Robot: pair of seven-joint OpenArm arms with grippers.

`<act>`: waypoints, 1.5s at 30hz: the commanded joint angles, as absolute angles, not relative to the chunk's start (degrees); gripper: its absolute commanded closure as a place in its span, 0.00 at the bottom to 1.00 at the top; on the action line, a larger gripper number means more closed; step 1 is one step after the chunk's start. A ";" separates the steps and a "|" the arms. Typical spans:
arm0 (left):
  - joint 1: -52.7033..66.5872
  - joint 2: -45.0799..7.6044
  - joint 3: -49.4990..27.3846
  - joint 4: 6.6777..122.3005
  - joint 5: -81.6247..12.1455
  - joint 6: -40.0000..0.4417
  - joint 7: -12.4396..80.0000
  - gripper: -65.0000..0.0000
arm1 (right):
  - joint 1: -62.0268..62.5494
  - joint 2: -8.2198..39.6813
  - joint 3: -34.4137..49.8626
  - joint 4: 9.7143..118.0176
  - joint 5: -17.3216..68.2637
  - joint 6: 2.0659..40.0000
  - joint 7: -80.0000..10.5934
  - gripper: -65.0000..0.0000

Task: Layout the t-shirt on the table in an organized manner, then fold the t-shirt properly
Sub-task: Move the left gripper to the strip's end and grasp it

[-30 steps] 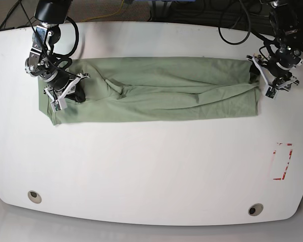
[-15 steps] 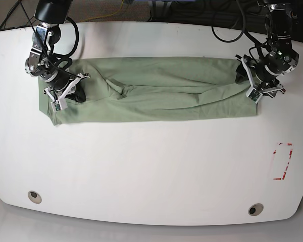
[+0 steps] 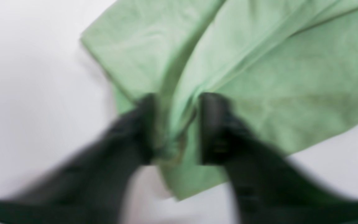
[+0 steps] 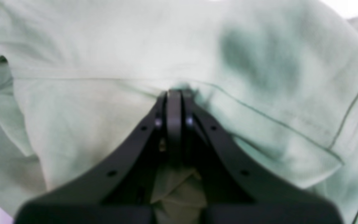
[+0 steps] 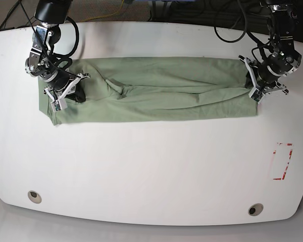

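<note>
We see the t-shirt (image 5: 151,91) lying as a long band across the worktop (image 5: 151,166), our right claw (image 4: 175,93) pinched on its one end, our left claw (image 3: 176,124) parted astride the other.

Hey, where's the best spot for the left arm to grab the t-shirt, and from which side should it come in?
Probably the short end edge of the t-shirt nearest the left gripper, approached from beyond that end, off the bare table. The layers stack there into a ridge, which the left wrist view shows lying between the open fingers.
</note>
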State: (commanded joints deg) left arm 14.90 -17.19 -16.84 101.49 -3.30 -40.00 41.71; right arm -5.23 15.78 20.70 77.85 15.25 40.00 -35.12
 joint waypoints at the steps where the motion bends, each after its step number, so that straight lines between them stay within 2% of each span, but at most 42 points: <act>1: 14.90 -17.19 -16.84 101.41 -2.24 -40.00 41.71 0.97 | -5.23 15.78 20.70 77.85 15.25 40.00 -35.12 1.00; 7: 14.90 -17.10 -17.01 101.41 1.71 -40.00 41.71 0.95 | -5.23 15.78 20.70 77.85 15.25 40.00 -35.12 1.00; 15: 15.08 -17.10 -20.62 101.58 1.80 -40.00 41.71 0.95 | -5.23 15.78 20.70 77.85 15.25 40.00 -35.12 1.00; 20: 15.25 -19.21 -20.97 101.67 1.63 -40.00 41.71 0.95 | -5.23 15.78 20.70 77.85 15.25 40.00 -35.12 1.00; 34: 17.63 -20.62 -20.97 101.58 1.63 -40.00 41.71 0.93 | -5.32 15.78 20.70 77.85 15.34 40.00 -35.12 1.00; 36: 18.15 -20.62 -20.88 101.58 1.63 -40.00 41.71 0.87 | -5.41 15.78 20.70 77.85 15.34 40.00 -35.12 1.00; 39: 18.59 -20.62 -20.88 101.58 1.63 -40.00 41.71 0.71 | -5.49 15.78 20.70 77.85 15.34 40.00 -35.12 1.00; 40: 18.59 -20.62 -20.97 101.58 1.63 -40.00 41.71 0.59 | -5.49 15.78 20.70 77.85 15.34 40.00 -35.12 1.00; 41: 18.59 -20.62 -20.97 101.58 1.63 -40.00 41.71 0.52 | -5.49 15.78 20.70 77.85 15.34 40.00 -35.12 1.00; 45: 19.38 -20.62 -21.05 101.58 1.63 -40.00 41.71 0.29 | -5.49 15.78 20.70 77.85 15.34 40.00 -35.12 1.00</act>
